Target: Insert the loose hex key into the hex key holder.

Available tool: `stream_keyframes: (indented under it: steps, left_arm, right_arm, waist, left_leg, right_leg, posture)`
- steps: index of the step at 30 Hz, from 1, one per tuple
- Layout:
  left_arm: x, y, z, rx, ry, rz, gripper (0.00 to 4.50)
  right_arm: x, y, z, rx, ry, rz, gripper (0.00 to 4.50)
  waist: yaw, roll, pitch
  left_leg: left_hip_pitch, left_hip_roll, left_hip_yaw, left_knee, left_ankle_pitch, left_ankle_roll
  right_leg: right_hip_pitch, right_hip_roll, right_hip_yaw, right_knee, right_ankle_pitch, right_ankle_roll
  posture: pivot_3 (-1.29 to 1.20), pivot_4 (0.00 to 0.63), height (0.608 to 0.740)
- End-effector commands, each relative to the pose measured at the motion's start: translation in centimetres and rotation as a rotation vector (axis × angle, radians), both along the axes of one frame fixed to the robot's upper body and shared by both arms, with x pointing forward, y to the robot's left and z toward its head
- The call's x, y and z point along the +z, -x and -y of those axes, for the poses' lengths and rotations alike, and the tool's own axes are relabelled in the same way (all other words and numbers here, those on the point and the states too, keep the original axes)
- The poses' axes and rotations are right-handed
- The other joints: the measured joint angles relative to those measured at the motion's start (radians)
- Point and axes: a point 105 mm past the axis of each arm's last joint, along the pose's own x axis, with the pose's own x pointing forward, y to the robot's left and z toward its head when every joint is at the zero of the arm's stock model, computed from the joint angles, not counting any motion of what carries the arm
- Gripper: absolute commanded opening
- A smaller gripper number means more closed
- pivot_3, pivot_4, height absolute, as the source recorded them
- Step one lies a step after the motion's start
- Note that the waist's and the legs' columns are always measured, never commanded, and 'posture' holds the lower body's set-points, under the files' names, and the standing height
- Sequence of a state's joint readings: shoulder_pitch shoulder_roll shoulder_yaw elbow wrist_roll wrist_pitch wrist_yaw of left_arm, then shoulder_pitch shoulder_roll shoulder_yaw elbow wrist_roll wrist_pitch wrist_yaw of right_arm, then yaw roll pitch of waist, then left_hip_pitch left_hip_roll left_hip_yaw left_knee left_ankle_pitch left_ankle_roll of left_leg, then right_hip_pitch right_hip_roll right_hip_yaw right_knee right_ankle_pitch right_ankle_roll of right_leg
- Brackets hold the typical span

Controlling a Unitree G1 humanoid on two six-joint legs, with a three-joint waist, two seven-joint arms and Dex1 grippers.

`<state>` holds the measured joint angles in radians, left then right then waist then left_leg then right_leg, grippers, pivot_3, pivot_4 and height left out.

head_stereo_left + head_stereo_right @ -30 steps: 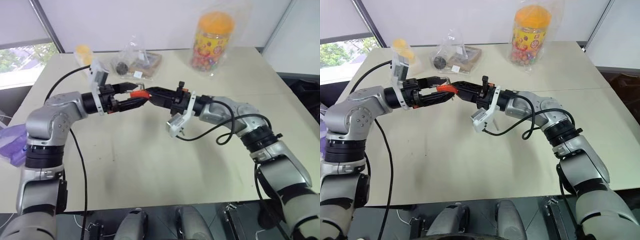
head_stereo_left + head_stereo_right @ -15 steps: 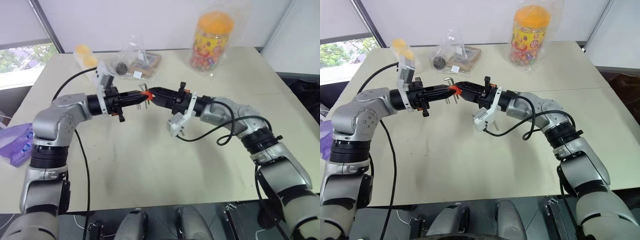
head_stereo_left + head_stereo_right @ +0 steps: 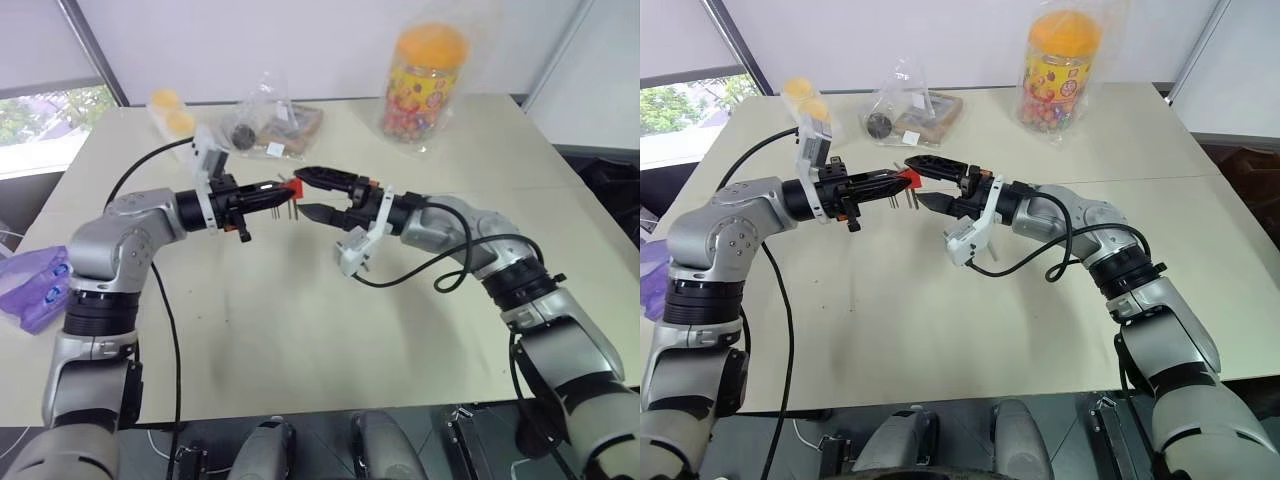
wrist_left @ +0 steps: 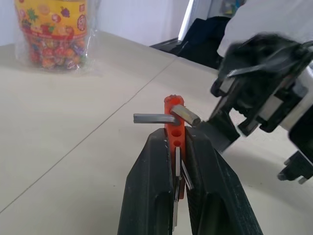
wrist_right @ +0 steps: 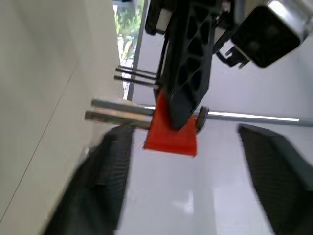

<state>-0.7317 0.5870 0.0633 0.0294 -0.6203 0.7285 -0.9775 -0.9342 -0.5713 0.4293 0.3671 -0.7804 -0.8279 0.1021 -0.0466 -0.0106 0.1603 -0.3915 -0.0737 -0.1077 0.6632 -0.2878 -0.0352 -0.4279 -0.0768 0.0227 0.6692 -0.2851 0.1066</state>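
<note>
We saw the hex key holder, a small red-orange plastic block, held up above the table with its rounded end pointing forward. Small round holes ran along its narrow face. Short grey metal keys stuck out sideways near its tip, and thinner ones lay along its body. We could not tell the loose hex key apart from the keys in the block.

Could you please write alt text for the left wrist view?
The left gripper clamps the red hex key holder, a grey hex key through its top. The open right gripper sits beside it, above a beige table.
</note>
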Motion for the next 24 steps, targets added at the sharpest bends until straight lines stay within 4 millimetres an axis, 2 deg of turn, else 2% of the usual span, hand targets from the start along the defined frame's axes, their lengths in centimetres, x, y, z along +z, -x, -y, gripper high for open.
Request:
stream_keyframes:
  steps: [1, 3, 7, 12, 14, 17, 20, 24]
  left_arm:
    - [1.2, 0.1, -0.3, 0.009, 0.012, 0.053, 0.0]
    - [1.2, 0.1, -0.3, 0.011, 0.007, 0.057, 0.0]
    - [1.3, 0.1, -0.4, 0.02, -0.003, 0.075, 0.0]
    - [1.2, 0.2, -0.6, 0.029, -0.014, 0.084, 0.0]
    - [1.0, 0.3, -0.7, 0.031, -0.017, 0.084, 0.0]
    - [0.9, 0.3, -0.6, 0.032, -0.021, 0.087, 0.0]
    - [1.0, 0.2, -0.6, 0.037, -0.017, 0.09, 0.0]
    - [1.4, 0.2, -0.6, 0.039, 0.006, 0.086, 0.0]
  right_arm:
    - [1.3, 0.2, 0.3, -0.004, -0.024, 0.022, 4.46]
    - [0.9, 0.0, 0.7, -0.026, -0.016, -0.003, 4.46]
    - [-0.4, -1.9, 3.1, -0.166, -0.086, -0.279, 4.46]
    - [0.8, -4.2, 5.9, -0.347, -0.49, -0.878, 4.46]
    - [0.5, -4.1, 6.0, -0.397, -0.569, -1.131, 4.46]
    - [-0.9, -3.0, 5.4, -0.462, -0.596, -1.433, 4.46]
    - [-2.0, -1.9, 4.7, -0.525, -0.576, -1.573, 4.46]
    - [-3.2, -1.1, 4.4, -0.618, -0.553, -1.644, 4.46]
  waist:
    - [0.0, 0.0, 0.0]
    - [0.0, 0.0, 0.0]
    - [0.002, 0.0, 0.0]
    - [-0.001, 0.0, 0.0]
    - [-0.002, 0.0, 0.0]
    - [0.003, 0.0, 0.0]
    - [0.007, 0.0, 0.0]
    - [0.01, 0.0, 0.0]
  left_leg:
    - [0.0, 0.0, 0.0, 0.0, 0.0, 0.0]
    - [0.0, 0.0, 0.0, 0.0, 0.0, 0.0]
    - [0.0, 0.0, 0.0, 0.001, 0.0, 0.0]
    - [0.0, 0.0, -0.001, 0.001, 0.0, 0.0]
    - [0.0, 0.001, -0.001, 0.001, 0.0, 0.0]
    - [0.0, 0.001, -0.002, 0.0, 0.0, 0.0]
    - [0.0, 0.0, -0.003, 0.001, 0.0, 0.0]
    - [-0.001, -0.001, -0.003, 0.001, 0.0, 0.001]
  right_leg:
    - [0.0, 0.0, 0.0, 0.0, 0.0, 0.0]
    - [0.0, 0.0, 0.0, 0.0, 0.0, 0.0]
    - [0.001, 0.0, 0.0, 0.0, 0.0, 0.0]
    - [0.002, -0.002, 0.0, -0.001, 0.0, 0.0]
    - [0.001, -0.002, 0.0, 0.0, 0.0, 0.0]
    - [0.001, -0.002, 0.0, 0.0, 0.0, 0.0]
    - [0.001, -0.003, 0.0, 0.0, 0.0, 0.0]
    - [0.001, -0.004, 0.0, 0.0, 0.0, 0.0]
  posture:
    - [0.0, 0.15, 0.74]
    - [0.0, 0.15, 0.74]
    - [0.0, 0.15, 0.74]
    - [0.0, 0.15, 0.74]
    - [0.0, 0.15, 0.74]
    - [0.0, 0.15, 0.74]
    - [0.0, 0.15, 0.74]
    - [0.0, 0.15, 0.74]
